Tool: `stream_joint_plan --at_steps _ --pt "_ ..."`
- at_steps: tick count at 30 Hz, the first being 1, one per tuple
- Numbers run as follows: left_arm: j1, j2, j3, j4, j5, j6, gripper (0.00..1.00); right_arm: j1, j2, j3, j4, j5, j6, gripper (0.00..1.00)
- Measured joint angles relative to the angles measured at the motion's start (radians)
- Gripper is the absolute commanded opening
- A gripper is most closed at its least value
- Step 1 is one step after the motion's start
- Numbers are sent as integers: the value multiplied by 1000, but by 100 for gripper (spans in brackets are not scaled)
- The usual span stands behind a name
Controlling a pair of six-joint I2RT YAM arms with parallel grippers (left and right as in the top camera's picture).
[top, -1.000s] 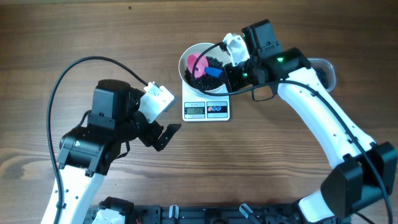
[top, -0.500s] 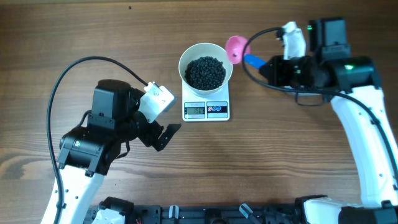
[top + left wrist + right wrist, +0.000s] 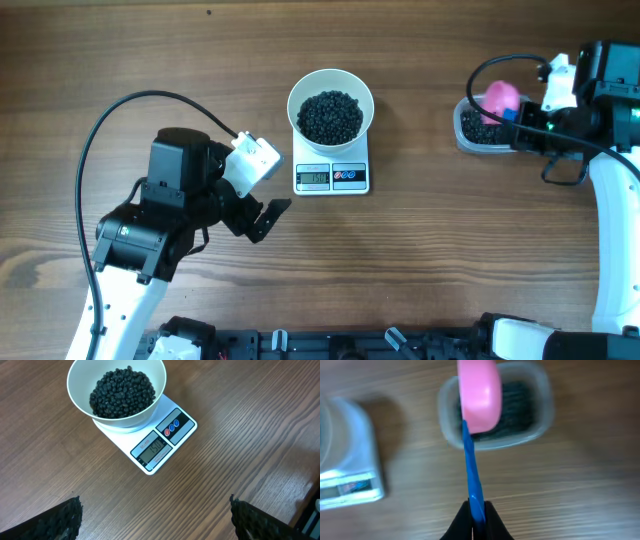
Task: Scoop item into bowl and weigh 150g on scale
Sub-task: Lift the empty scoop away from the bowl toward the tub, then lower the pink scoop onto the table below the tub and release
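The right gripper (image 3: 474, 512) is clamping the blue-handled pink plastic scoop (image 3: 479, 395), pointing it over the clear plastic tub (image 3: 543, 412) right of the flat white scale (image 3: 332, 177); the left gripper (image 3: 266, 218) is standing open.

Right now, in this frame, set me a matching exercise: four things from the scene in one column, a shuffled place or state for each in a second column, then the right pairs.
Column 1
1. bowl
2. scoop
3. left gripper
4. clear tub

Column 2
A. open, holding nothing, above the bare table
B. on the scale, filled with black beads
C. on the robot's right side of the table, some beads inside
D. pinched by its blue handle in the shut right gripper, pink head over the tub

Pairs: 1-B, 2-D, 3-A, 4-C
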Motion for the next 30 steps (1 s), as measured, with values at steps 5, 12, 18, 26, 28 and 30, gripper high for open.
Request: stream_joint_plan --at_steps 5,12,18,26,28,30 --pt "0 0 0 0 0 0 100 98 0 0 3 293 -19 4" --pt "0 0 0 0 0 0 100 272 0 0 5 595 -96 4" --pt "0 0 0 0 0 0 99 242 -38 0 -3 372 138 4" --pt "0 0 0 -1 0 0 100 193 -259 -7 -292 -207 501 4" --pt "0 0 0 0 0 0 100 193 -260 -75 -302 -249 517 4" --pt "0 0 0 0 0 0 100 193 -257 -169 -283 -332 481 4"
